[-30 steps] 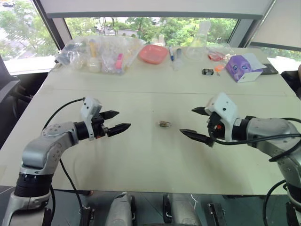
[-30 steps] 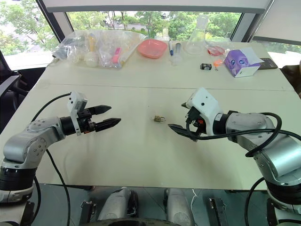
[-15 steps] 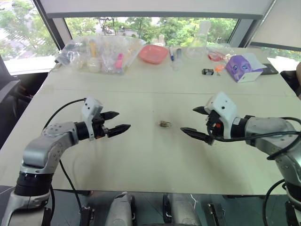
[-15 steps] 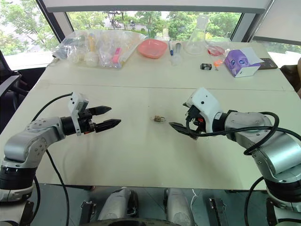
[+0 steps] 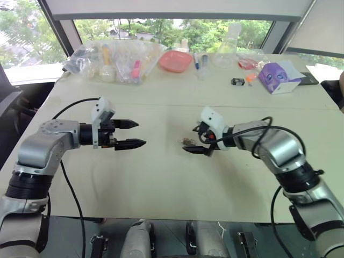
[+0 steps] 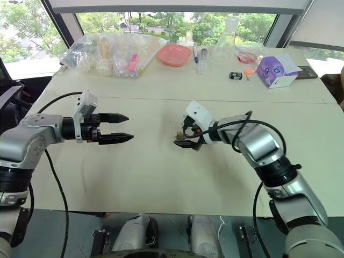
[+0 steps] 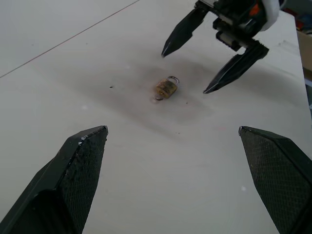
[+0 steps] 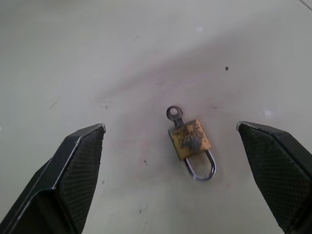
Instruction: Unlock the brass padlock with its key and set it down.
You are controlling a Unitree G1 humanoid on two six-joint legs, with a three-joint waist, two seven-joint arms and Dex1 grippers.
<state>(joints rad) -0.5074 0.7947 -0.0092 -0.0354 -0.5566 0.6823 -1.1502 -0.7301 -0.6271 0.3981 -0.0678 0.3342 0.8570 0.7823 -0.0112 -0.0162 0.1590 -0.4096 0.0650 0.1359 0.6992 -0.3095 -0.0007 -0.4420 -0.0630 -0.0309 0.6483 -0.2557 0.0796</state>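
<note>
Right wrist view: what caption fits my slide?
Open right claw hovers over the brass padlock lying flat, key in it.

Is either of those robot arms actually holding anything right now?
No. Both grippers' jaws are open and empty; the small brass padlock with its silvery shackle lies untouched on the pale table.

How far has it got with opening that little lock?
Barely begun. The brass padlock lies flat on the table, shackle closed, with its key already in the body. The right gripper is at the lock, jaws open, not gripping it. The left gripper waits open, off to the side. Grasping, turning the key and setting down remain.
</note>
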